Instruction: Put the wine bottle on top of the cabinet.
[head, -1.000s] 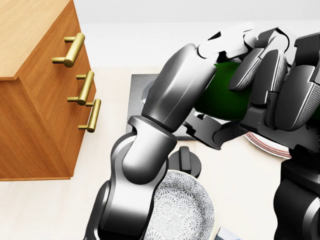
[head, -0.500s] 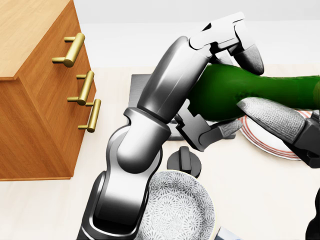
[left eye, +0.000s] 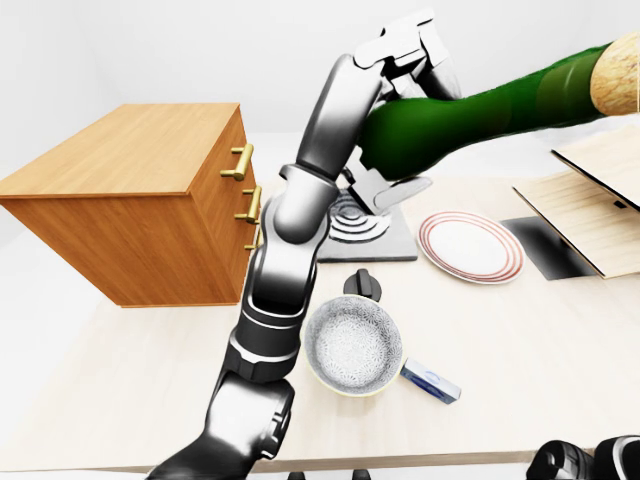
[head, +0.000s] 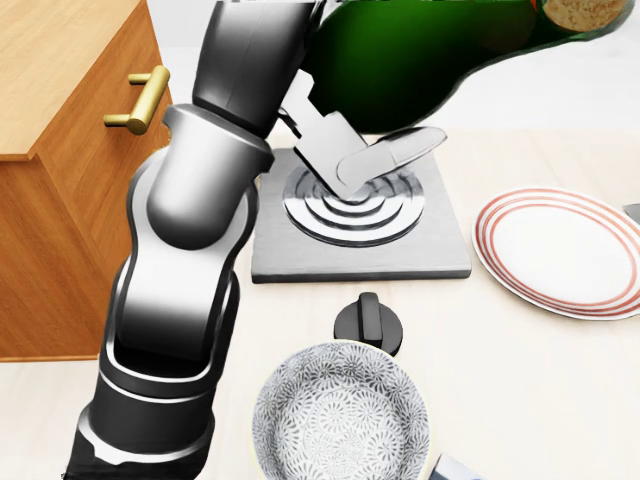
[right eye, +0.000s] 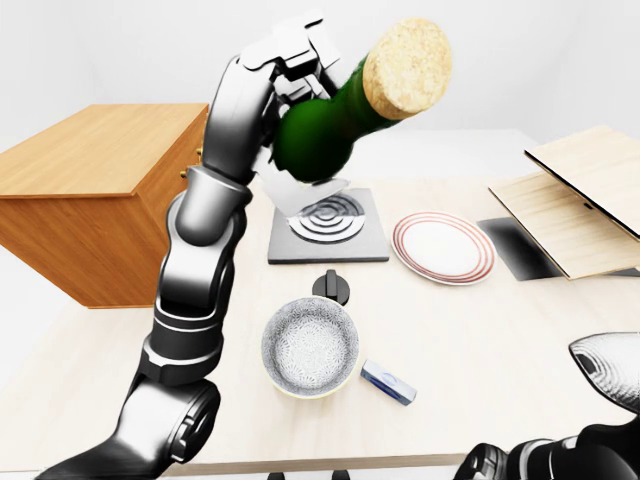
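Wooden cabinet (left eye: 140, 175) sits at the left-eye view's left on the bench (left eye: 520, 340), its flat top bare, so free to take the load. Green wine bottle (left eye: 470, 110) hangs nearly level above the hob plate (head: 360, 215), right of the cabinet, corked neck toward the camera, lifted high probably to get over the cabinet edge. Left hand (left eye: 400, 60) fingers are wrapped tight round its fat base; right hand barely shows, can't tell its state.

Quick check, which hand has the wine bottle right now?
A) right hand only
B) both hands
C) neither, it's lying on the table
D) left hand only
D: the left hand has its fingers closed round the base of the wine bottle, holding it tilted in the air above the table, while the right hand sits low at the right edge of the right-eye view, away from the bottle.
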